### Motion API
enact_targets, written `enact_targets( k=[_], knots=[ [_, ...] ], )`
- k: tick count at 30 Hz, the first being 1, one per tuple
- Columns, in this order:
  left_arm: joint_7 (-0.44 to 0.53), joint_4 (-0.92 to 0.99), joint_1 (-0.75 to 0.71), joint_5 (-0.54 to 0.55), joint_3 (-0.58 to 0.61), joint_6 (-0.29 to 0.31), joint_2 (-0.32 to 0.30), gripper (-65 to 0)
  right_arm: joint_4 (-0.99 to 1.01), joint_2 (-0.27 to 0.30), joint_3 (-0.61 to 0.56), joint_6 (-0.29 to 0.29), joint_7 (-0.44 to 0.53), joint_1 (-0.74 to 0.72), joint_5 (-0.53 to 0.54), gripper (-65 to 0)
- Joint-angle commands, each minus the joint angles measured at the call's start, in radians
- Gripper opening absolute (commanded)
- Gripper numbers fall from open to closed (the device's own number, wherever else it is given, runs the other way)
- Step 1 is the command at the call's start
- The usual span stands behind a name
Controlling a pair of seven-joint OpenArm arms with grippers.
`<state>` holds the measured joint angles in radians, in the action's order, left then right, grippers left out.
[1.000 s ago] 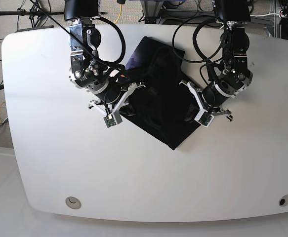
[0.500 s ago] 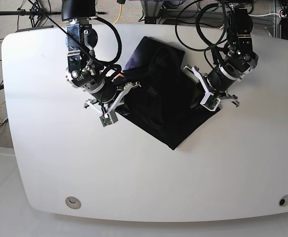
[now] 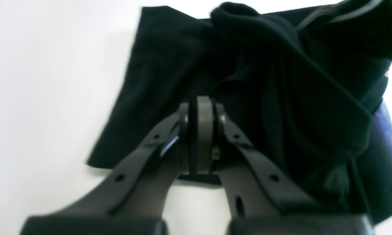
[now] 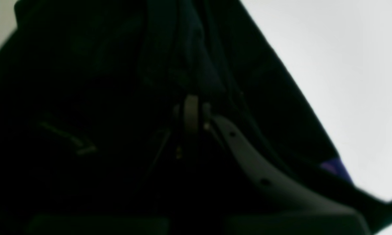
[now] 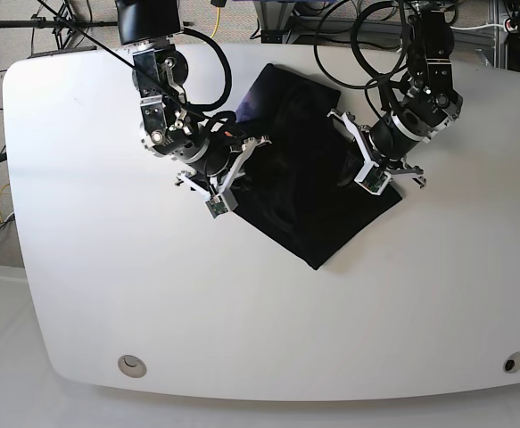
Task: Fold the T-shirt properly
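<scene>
The black T-shirt lies crumpled in a rough diamond on the white table. My left gripper is at its right side. In the left wrist view the left gripper is shut, and folds of the T-shirt bunch toward its tips. My right gripper is at the shirt's left side. In the dark right wrist view the right gripper is shut amid the T-shirt, with a purple mark on the cloth's edge.
Cables loop from both arms over the table's back edge. Two round holes sit near the front edge. White table surface lies in front of the shirt and to both sides.
Both arms have moved toward the back of the table, the right arm also toward the shirt. The shirt's right corner has gone right and back with the left gripper. Both grippers stay shut.
</scene>
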<state>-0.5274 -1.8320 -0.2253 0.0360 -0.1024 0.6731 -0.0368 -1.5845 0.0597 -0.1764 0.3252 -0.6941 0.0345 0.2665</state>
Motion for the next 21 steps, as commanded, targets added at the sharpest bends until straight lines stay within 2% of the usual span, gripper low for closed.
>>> enact_targets(
  k=[1, 7, 9, 15, 21],
  knots=[
    [0.027, 0.047, 0.016, 0.012, -0.001, -0.003, -0.003, -63.7, -0.005, 0.0, -0.02, 0.003, 0.039, -0.002, 0.014, -65.0],
    [0.073, 0.12, 0.027, 0.013, 0.007, -0.001, -0.009, -63.7, -0.015, 0.005, -0.027, -0.008, 0.055, 0.004, 0.015, -65.0],
    [0.149, 0.147, 0.017, 0.02, 0.025, 0.003, -0.011, -64.0, -0.035, 0.009, -0.029, -0.019, 0.089, 0.011, 0.007, -64.9],
    [0.205, 0.16, 0.009, 0.018, 0.044, 0.004, -0.014, -64.2, -0.037, 0.017, -0.013, -0.031, 0.085, -0.005, 0.006, -65.0],
    [0.266, 0.245, 0.039, 0.021, 0.03, 0.001, -0.019, -64.4, -0.038, 0.038, 0.039, -0.011, 0.078, -0.001, 0.004, -65.0]
  ],
)
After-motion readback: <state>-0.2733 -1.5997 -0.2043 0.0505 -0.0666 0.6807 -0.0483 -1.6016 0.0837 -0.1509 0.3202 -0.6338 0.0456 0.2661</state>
